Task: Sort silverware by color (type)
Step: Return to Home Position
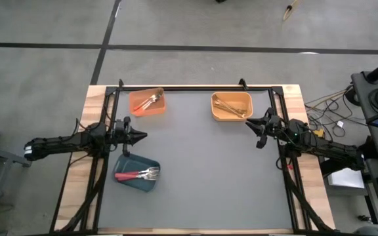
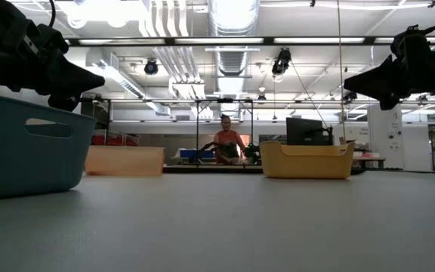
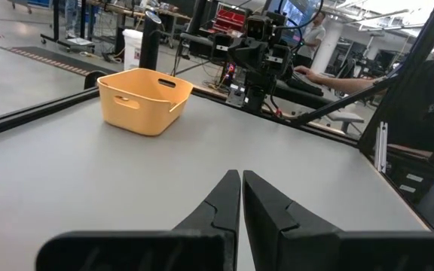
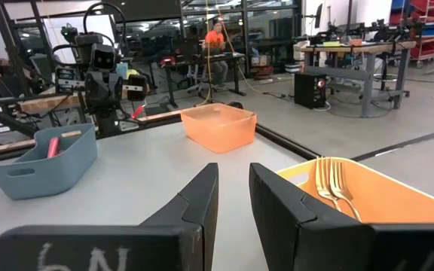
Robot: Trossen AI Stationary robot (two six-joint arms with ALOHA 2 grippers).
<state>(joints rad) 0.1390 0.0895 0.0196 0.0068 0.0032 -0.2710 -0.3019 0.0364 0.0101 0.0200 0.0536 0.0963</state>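
All the silverware I see lies in bins. Orange-handled forks (image 1: 151,101) lie in the orange bin (image 1: 136,105) at the far left. Gold forks (image 1: 230,107) lie in the yellow-orange bin (image 1: 243,113) at the far right, and their tines (image 4: 334,184) show in the right wrist view. Red-handled forks (image 1: 138,174) lie in the teal bin (image 1: 126,165) at the near left. My left gripper (image 1: 144,136) hovers level and shut between the orange and teal bins. My right gripper (image 1: 248,124) hovers level beside the yellow-orange bin, slightly open (image 4: 233,184), with nothing between its fingers.
The grey mat (image 1: 202,170) spreads between the bins. Black frame rails (image 1: 195,88) run along the far edge and both sides of the table. A person (image 2: 227,143) sits beyond the far edge. Cables (image 1: 327,111) lie on the floor at the right.
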